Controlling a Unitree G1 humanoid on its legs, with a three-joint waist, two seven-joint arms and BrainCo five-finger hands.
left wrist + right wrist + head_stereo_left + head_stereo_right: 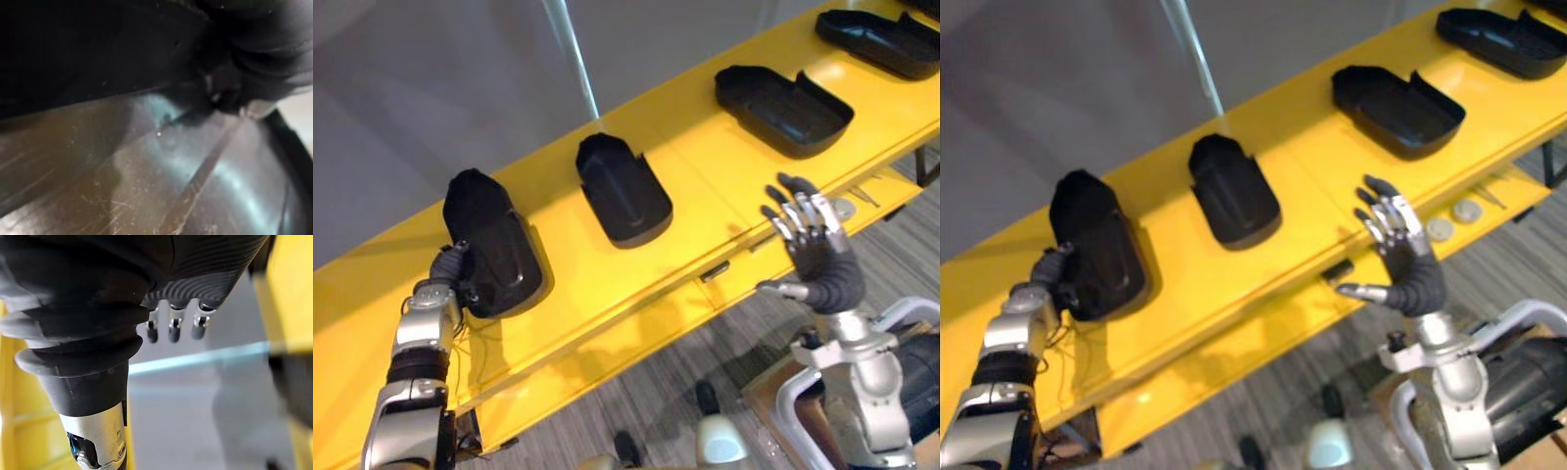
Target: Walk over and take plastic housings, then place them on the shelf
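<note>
Gleaming black housing [499, 250] — oblong, hollow, round-nosed.

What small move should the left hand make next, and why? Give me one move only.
Probably lower the leftmost housing flat onto the yellow shelf. It looks tilted up against the left hand, while the next housing lies flat on the shelf. The right hand is open and empty, so it has nothing to add.
</note>
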